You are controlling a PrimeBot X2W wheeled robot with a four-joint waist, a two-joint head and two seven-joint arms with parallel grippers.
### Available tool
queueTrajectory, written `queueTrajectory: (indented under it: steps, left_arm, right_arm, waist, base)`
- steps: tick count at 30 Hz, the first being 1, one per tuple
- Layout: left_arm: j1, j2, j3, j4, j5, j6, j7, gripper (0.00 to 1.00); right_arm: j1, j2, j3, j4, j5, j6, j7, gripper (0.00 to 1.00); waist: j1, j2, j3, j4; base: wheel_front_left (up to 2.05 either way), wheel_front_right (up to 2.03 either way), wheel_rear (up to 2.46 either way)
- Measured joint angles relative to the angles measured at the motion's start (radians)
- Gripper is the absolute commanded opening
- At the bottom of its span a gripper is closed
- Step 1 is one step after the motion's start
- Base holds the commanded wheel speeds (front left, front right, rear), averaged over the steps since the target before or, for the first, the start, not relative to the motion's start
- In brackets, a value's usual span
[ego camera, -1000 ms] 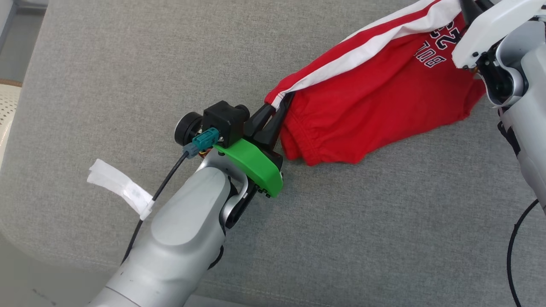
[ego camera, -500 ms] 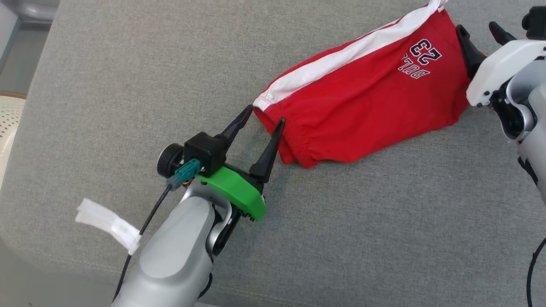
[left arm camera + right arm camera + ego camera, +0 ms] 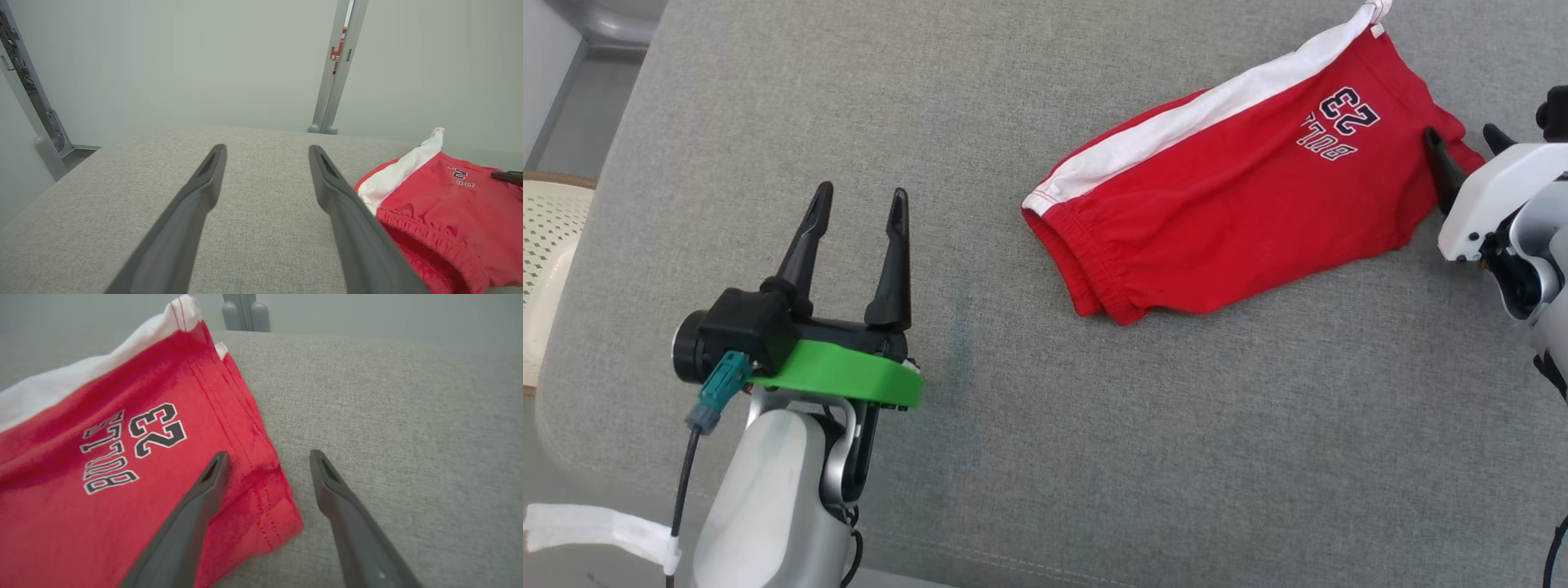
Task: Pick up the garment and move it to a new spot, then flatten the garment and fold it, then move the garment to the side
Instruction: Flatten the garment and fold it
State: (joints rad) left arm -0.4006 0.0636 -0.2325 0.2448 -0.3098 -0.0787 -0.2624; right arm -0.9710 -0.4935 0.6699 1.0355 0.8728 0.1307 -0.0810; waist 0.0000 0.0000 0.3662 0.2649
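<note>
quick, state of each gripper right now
Left gripper: open, empty, clear of the red-and-white fabric shorts.
Right gripper: open, empty, at the shorts' hem.

The garment (image 3: 1225, 204) lies on the cushion (image 3: 1013, 457), toward its far right side.

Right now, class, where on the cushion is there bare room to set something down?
Bare: the cushion's near strip, this side of the shorts; also the gap between the shorts and the left hand. Crowded: the right end, where the right hand straddles the shorts' corner.
</note>
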Motion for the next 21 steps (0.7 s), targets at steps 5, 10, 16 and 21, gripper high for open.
queueTrajectory:
  steps: [5, 10, 16, 21]
  left_arm:
    - [0.053, -0.009, 0.065, -0.048, 0.055, -0.001, 0.000, 1.00]
    - [0.091, -0.012, 0.095, -0.060, 0.074, -0.008, 0.000, 1.00]
    - [0.123, -0.013, 0.100, -0.065, 0.073, -0.003, 0.000, 1.00]
    - [0.159, -0.013, 0.117, -0.059, 0.084, 0.001, 0.000, 1.00]
  right_arm:
    - [0.020, 0.015, 0.027, 0.023, 0.035, 0.000, 0.044, 0.58]
    - [0.034, 0.016, 0.043, 0.004, 0.075, 0.000, 0.053, 0.00]
    - [0.066, 0.019, 0.037, -0.018, 0.128, 0.001, -0.028, 0.00]
    - [0.144, 0.006, 0.043, -0.060, 0.175, 0.001, -0.091, 0.00]
  waist:
    - [0.0000, 0.0000, -0.008, 0.003]
    - [0.0000, 0.0000, -0.018, 0.000]
    - [0.0000, 0.0000, -0.045, -0.011]
    - [0.0000, 0.0000, -0.088, -0.033]
  base:
    - [0.00, 0.00, 0.00]
    - [0.00, 0.00, 0.00]
    - [0.00, 0.00, 0.00]
    - [0.00, 0.00, 0.00]
